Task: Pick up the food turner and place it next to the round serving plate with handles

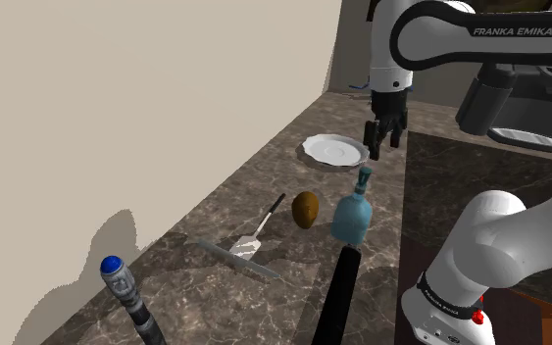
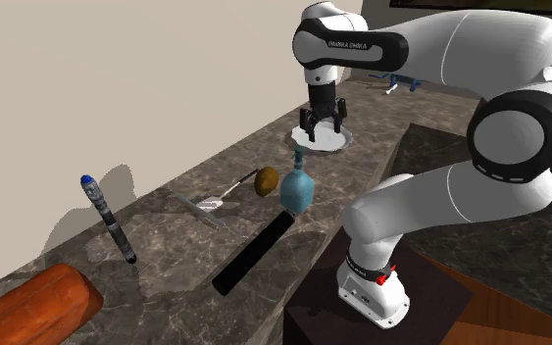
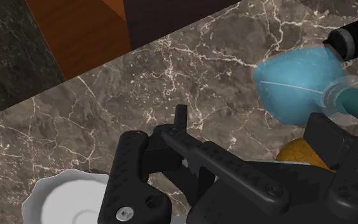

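You had the gripper (image 1: 383, 145) up over the far end of the marble counter (image 1: 200, 304), fingers pointing down and spread apart, nothing between them. It hung above the white plate (image 1: 330, 150) with the wavy rim, on the plate's side nearest the stand (in the second exterior view it sat right over the plate). It wasn't touching the plate as far as I could see. The wrist view had the plate's rim just beside one finger.

The food turner (image 1: 262, 225) lay flat on the counter, well apart from the gripper, down toward the shoulder view's lower left from the plate. Its thin dark handle aimed toward the plate and its pale head was at the other end. The head overlapped a thin grey strip (image 1: 226, 253) lying crosswise; couldn't tell if they touched.

Just beside the turner's handle sat a brown egg-shaped thing (image 1: 306, 209), and next to that a blue bottle (image 1: 352, 216), upright, with a teal neck. A long black cylinder (image 1: 338, 299) lay on the counter, running from the bottle toward the shoulder view's bottom edge. A grey stick with a blue cap (image 1: 134, 306) sat near the beige wall (image 1: 117, 98) at the shoulder view's lower left. A red-brown roll (image 2: 33, 306) lay in the second exterior view's lower-left corner.
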`<control>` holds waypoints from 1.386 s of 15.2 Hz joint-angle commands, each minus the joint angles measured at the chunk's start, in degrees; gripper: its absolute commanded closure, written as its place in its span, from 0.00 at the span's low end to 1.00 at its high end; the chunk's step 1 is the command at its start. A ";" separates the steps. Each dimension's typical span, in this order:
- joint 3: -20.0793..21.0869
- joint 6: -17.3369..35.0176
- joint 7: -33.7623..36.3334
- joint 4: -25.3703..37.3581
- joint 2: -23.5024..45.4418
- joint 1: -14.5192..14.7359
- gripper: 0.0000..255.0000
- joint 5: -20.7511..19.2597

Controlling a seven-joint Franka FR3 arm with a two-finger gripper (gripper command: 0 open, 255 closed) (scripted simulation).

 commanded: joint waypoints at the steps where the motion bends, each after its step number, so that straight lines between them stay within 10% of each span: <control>1: 0.00 0.00 0.00 0.00 0.00 0.00 0.00 0.00; 13: 17.81 18.54 36.41 -8.23 4.31 -1.77 0.00 14.26; 21: 29.93 33.28 60.63 -4.57 18.04 -5.78 0.00 16.46</control>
